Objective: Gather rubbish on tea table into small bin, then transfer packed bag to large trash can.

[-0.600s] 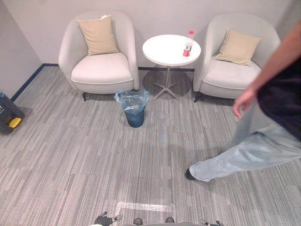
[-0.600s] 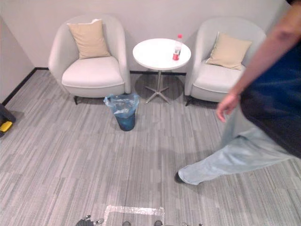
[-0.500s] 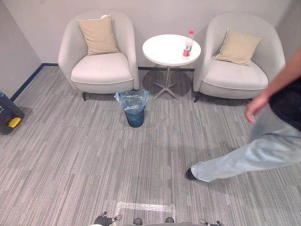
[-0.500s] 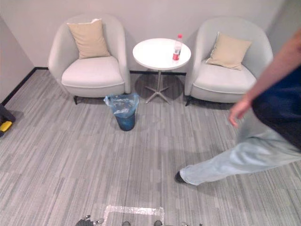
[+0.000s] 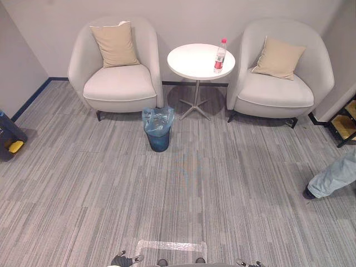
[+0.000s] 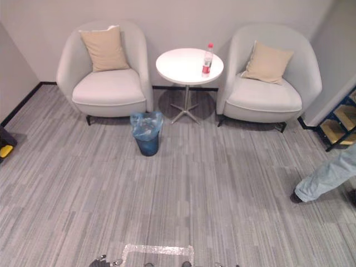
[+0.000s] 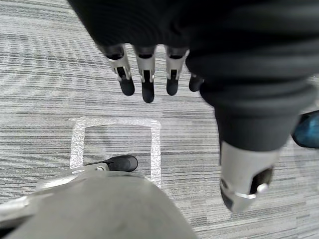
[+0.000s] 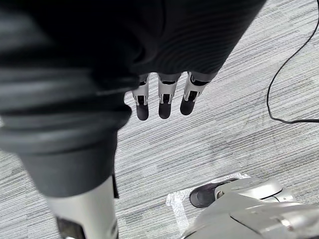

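A clear plastic bottle with a red cap and red label stands upright near the right edge of the round white tea table, which stands between two armchairs. On the carpet in front of the table sits the small blue bin, lined with a light blue bag. My left hand hangs over the carpet with its fingers straight and holds nothing. My right hand hangs the same way, fingers straight and empty. Both hands are far from the table and the bin.
Two light grey armchairs, each with a tan cushion, flank the table. A person's leg and shoe show at the right edge. A dark object with a yellow part sits at the left wall. A tape rectangle marks the carpet near me.
The person who was striding across the right side has moved off to the right; now just a lower leg and shoe show. The bottle, table and bin have not moved.
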{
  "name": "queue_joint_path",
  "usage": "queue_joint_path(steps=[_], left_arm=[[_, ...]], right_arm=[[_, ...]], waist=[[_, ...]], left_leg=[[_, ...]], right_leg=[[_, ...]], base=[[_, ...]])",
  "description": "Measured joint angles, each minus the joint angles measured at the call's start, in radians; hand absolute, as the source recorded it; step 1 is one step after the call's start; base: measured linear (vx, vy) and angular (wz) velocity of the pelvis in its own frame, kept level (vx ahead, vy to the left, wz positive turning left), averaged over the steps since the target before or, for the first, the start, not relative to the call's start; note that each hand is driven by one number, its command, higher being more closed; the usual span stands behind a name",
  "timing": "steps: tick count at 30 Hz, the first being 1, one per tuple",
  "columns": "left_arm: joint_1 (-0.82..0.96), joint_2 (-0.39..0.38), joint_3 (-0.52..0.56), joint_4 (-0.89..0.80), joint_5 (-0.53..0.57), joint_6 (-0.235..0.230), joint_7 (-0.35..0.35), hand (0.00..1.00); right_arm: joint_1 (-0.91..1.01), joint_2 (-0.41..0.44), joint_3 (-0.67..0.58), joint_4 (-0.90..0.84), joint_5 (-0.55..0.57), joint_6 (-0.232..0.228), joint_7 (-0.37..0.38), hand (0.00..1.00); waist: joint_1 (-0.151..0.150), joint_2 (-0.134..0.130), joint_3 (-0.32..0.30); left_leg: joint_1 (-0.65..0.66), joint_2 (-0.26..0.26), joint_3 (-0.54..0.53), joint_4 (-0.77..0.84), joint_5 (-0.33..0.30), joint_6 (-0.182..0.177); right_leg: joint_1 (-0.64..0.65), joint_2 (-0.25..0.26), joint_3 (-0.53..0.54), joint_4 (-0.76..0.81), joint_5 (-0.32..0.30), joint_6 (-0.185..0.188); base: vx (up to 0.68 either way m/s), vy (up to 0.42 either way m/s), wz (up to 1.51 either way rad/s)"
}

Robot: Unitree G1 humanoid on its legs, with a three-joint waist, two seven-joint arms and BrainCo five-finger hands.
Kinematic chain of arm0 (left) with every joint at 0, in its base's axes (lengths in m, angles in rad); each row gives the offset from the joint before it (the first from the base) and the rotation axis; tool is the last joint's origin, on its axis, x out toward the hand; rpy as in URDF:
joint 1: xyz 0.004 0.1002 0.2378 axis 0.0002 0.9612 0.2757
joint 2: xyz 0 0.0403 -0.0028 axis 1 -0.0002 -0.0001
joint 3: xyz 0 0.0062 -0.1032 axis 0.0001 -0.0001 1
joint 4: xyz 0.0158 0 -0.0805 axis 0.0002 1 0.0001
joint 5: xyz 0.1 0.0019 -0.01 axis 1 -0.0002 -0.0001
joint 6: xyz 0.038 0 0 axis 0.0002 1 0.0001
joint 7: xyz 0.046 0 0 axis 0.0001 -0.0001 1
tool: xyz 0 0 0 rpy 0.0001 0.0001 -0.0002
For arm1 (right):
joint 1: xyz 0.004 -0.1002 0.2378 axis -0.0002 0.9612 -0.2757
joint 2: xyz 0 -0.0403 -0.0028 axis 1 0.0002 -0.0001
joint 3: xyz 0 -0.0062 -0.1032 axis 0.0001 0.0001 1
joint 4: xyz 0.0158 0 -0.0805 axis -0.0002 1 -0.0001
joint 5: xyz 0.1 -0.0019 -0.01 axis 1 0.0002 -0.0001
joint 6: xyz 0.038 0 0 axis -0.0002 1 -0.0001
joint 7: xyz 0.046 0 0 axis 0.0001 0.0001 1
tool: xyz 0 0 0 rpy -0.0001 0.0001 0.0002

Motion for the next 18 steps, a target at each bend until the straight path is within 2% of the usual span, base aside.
queue_joint_path(steps=[8,12,15,18], left_arm=[[0.000,0.000,0.000,0.002,0.000,0.001,0.000,0.00],[-0.010,0.002,0.000,0.009,0.000,0.005,0.000,0.00],[-0.023,0.011,-0.001,0.009,-0.001,0.006,0.000,0.00],[-0.041,0.013,-0.001,0.009,-0.001,0.008,0.001,0.00]], right_arm=[[0.000,-0.001,-0.001,0.000,0.001,0.001,0.000,0.00],[-0.002,-0.005,-0.001,0.000,0.001,0.001,0.000,0.00],[-0.025,-0.001,-0.002,-0.003,0.001,0.001,0.001,0.00],[-0.031,0.000,-0.005,-0.004,0.001,0.002,0.001,0.00]], waist=[[0.003,0.000,0.000],[0.007,-0.003,0.002],[0.003,-0.011,0.008],[0.000,-0.009,0.025]], left_leg=[[-0.003,0.003,0.042,0.000,-0.001,-0.001],[-0.014,0.010,0.099,0.001,-0.004,-0.002],[-0.055,0.019,0.134,0.036,-0.017,-0.008],[-0.068,0.028,0.145,0.074,-0.045,-0.018]], right_leg=[[-0.018,0.006,0.043,-0.004,0.016,0.000],[-0.066,0.016,0.096,0.016,0.028,-0.001],[-0.153,0.021,0.111,0.122,-0.020,-0.006],[-0.177,0.014,0.072,0.179,-0.059,-0.019]], base=[[-0.03,-0.019,-0.17],[-0.05,-0.017,-0.37],[-0.06,-0.032,-0.34],[0.00,-0.065,-0.14]])
